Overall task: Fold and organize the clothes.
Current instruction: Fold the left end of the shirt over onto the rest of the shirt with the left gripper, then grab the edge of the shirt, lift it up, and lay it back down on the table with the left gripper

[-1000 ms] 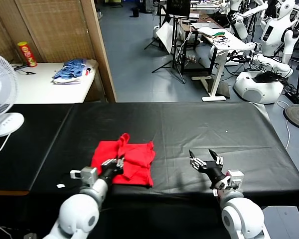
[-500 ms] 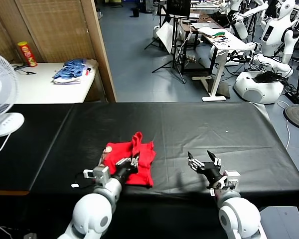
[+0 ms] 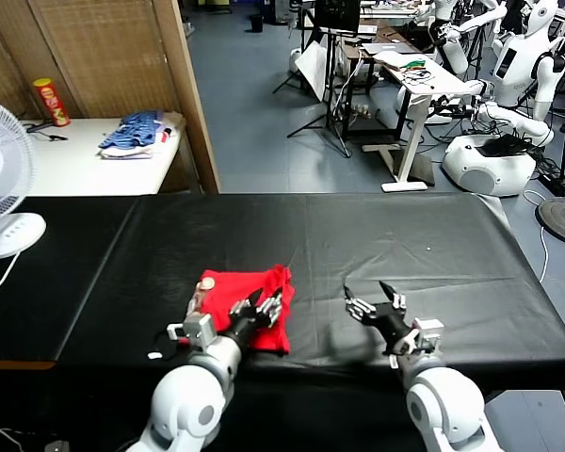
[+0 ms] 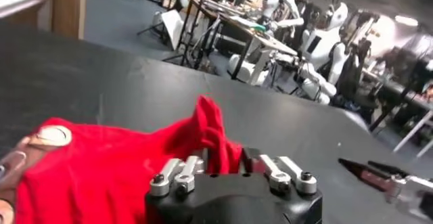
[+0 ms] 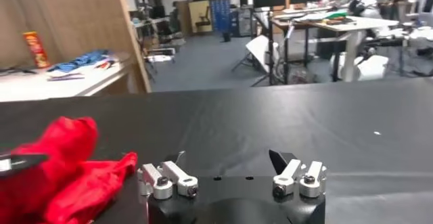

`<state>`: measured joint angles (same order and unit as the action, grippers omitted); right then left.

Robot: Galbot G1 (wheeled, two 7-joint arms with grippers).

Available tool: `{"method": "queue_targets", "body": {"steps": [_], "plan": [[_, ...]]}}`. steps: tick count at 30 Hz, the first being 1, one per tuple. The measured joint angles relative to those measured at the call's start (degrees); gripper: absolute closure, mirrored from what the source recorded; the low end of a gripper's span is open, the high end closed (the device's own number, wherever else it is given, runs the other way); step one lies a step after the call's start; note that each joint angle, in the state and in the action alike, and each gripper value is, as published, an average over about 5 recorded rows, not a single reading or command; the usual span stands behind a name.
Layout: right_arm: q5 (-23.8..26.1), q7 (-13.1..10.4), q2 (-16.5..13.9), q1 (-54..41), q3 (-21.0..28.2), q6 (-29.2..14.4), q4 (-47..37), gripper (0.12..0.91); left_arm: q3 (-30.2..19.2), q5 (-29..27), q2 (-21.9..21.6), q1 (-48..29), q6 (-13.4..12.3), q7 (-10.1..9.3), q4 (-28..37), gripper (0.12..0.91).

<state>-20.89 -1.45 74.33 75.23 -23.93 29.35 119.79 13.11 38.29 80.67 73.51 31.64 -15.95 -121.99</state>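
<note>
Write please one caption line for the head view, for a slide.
Left end effector open over the folded red T-shirt on the black table; right end effector open beside it.

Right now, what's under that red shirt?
The red shirt lies bunched on the black table cover. Whatever might sit beneath its folds is hidden. The left gripper hovers over its right part.

Left tool [image 3: 264, 306] reaches forward with fingers spread; right tool [image 3: 373, 302] hovers alongside it, fingers wide apart.
</note>
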Motion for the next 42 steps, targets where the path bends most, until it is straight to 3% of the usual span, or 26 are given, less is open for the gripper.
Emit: {"method": "queue_targets", "body": {"steps": [2, 4, 9, 18, 22, 26, 29, 34, 38, 42], "plan": [[0.0, 0.8, -0.2, -0.8, 1.2, -0.1, -0.5, 0.227, 0.5, -0.8, 0.1, 0.2, -0.7, 0.89, -0.3, 0.283], [0.1, 1.5, -0.3, -1.8, 2.8, -0.1, -1.2, 0.227, 1.4, -2.7, -0.4, 0.6, -1.5, 2.06, -0.6, 0.246], [2.0, 3.0, 0.2, -4.8, 7.8, -0.6, -3.5, 0.227, 4.7, -8.5, -3.8, 2.4, -4.3, 5.19, -0.3, 0.233], [14.4, 0.2, 3.1, -10.0, 16.9, 0.6, -10.9, 0.227, 11.8, -11.8, -7.3, 5.3, -7.1, 7.04, 3.1, 0.232], [21.8, -0.3, 4.3, -10.6, 18.3, 0.4, -13.9, 0.227, 13.4, -11.8, -7.3, 5.3, -8.0, 7.56, 4.8, 0.232], [24.4, -0.5, 5.2, -10.7, 18.5, 0.2, -14.9, 0.227, 14.6, -10.2, -7.2, 4.9, -9.0, 7.98, 6.7, 0.232], [23.2, -0.5, 5.3, -10.2, 18.2, -0.6, -14.5, 0.227, 15.7, -6.8, -7.3, 4.8, -9.0, 8.13, 7.9, 0.232], [16.7, 0.7, 4.5, -8.8, 16.3, -3.0, -11.1, 0.227, 17.7, 1.3, -7.6, 4.9, -8.3, 8.13, 8.7, 0.232], [10.4, 1.4, 3.4, -7.5, 14.2, -4.1, -7.6, 0.227, 19.1, 7.7, -7.6, 4.8, -7.2, 7.29, 9.2, 0.232], [7.2, 1.6, 2.4, -6.1, 12.3, -4.4, -4.7, 0.227, 20.4, 14.8, -7.6, 4.6, -5.6, 6.19, 9.9, 0.236]]}}
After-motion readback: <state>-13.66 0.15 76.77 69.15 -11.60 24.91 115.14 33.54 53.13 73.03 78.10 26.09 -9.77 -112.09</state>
